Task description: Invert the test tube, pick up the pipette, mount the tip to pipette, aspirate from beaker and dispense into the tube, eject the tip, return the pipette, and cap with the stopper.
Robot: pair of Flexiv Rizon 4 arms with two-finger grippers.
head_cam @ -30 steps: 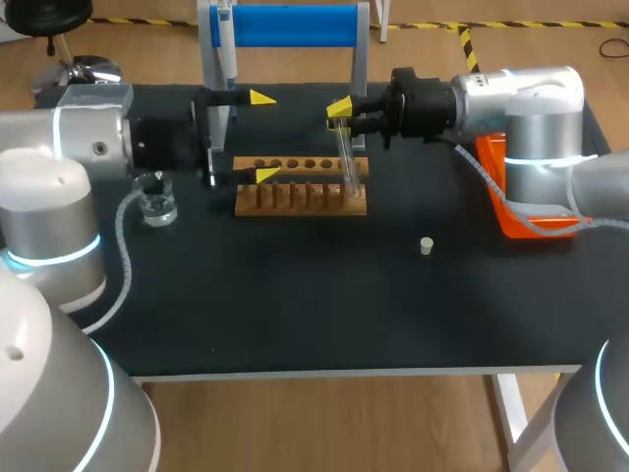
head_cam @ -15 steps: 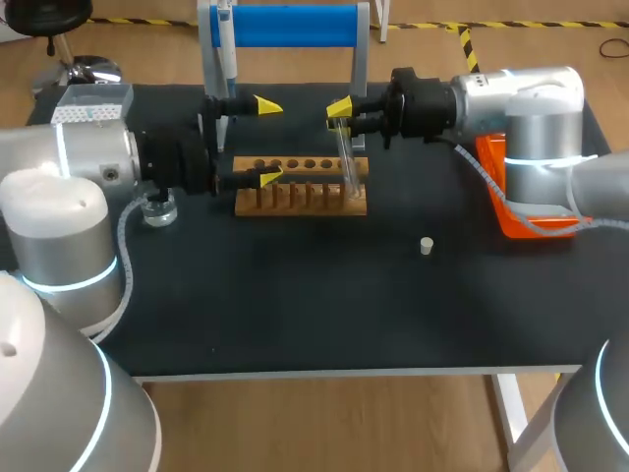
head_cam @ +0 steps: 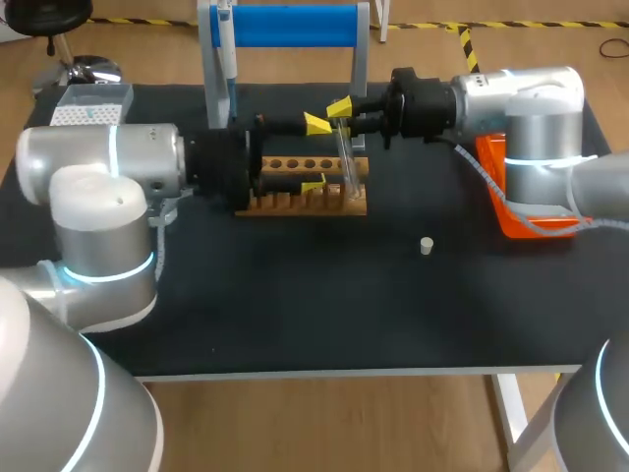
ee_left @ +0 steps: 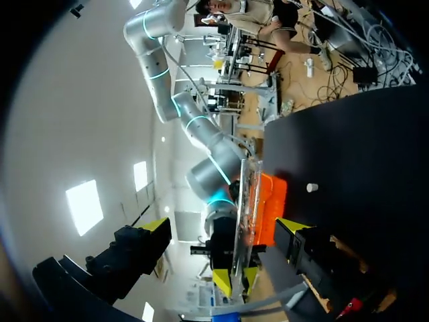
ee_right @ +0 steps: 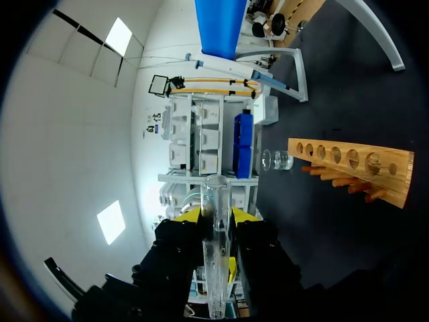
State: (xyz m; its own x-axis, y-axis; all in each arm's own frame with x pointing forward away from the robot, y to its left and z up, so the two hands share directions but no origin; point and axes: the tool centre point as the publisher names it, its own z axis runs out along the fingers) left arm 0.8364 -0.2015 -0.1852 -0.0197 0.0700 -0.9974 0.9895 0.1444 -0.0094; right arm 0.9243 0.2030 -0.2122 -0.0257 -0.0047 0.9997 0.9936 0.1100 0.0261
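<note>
arms: two; the left arm (head_cam: pixel 118 167) lies across the far-left surface, the right arm (head_cam: pixel 511 103) across the far right.
test tube (head_cam: pixel 347 157): one, glass, tilted; its upper end is clamped between the right fingers (head_cam: pixel 341 108), its lower end is over the rack's right end.
left fingers (head_cam: pixel 315 155): spread wide, holding nothing; the tube stands just ahead of their tips, between them, touching neither.
rack (head_cam: pixel 295 202): one, wooden, under the left fingers.
stopper (head_cam: pixel 427 246): one, small and pale, well apart from both pairs of fingers.
pipette (head_cam: pixel 225 49): one, hanging on the blue-topped stand (head_cam: pixel 295 25), well behind the left fingers' tips.
beaker (ee_right: pixel 276 159): one, beyond the rack, well ahead of the right fingers.
edges: one orange bin (head_cam: pixel 511 211) at the right edge; one tip box (head_cam: pixel 88 98) at the far-left corner.
room: a broad stretch of dark surface (head_cam: pixel 295 315) runs from the rack to the near edge, bearing the stopper.
</note>
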